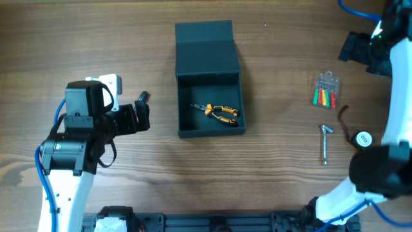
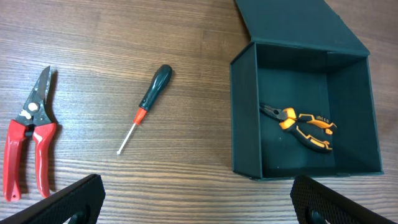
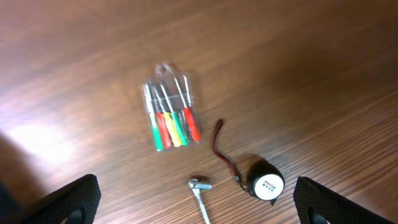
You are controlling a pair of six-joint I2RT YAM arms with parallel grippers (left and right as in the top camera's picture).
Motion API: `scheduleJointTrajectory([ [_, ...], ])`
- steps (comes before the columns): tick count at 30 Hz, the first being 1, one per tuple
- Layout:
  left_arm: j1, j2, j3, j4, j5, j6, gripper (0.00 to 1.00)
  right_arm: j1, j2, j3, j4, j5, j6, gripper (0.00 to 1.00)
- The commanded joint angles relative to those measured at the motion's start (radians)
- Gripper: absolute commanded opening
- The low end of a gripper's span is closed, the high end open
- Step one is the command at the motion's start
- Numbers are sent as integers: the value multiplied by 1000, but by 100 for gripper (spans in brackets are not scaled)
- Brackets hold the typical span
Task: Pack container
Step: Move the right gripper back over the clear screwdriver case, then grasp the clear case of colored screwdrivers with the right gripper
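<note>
Plainly, the left gripper (image 2: 205, 202) is seen spread wide and empty, held to the left of the container (image 1: 211, 131), whose lid is folded back and in which orange-handled pliers (image 1: 222, 113) are laid. Well to the right of the container, the right gripper (image 3: 205, 200) is likewise spread wide, with nothing gripped or touched.

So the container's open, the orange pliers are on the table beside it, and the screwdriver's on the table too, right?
Not quite. The orange pliers lie inside the container, not on the table beside it; the left wrist view shows this. The container is open, and the screwdriver is on the table.
</note>
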Motion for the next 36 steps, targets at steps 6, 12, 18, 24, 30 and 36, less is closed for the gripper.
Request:
scheduleJointTrajectory([
  [6,5,-2,18,-1,-6,21,100,0,175,-106,53,-47,-33,100],
  [12,5,-2,18,-1,-6,21,100,0,175,-253,161,-72,-77,100],
  [18,5,-2,18,-1,-6,20,100,2,175,-404,297,-100,-99,100],
  [24,5,-2,18,-1,-6,20,100,2,175,-488,400,-101,-123,100],
  [30,5,-2,18,-1,-6,20,100,2,175,-497,481,-113,-191,100],
  [36,5,-2,18,-1,-6,20,100,2,181,-499,521,-126,-223,100],
])
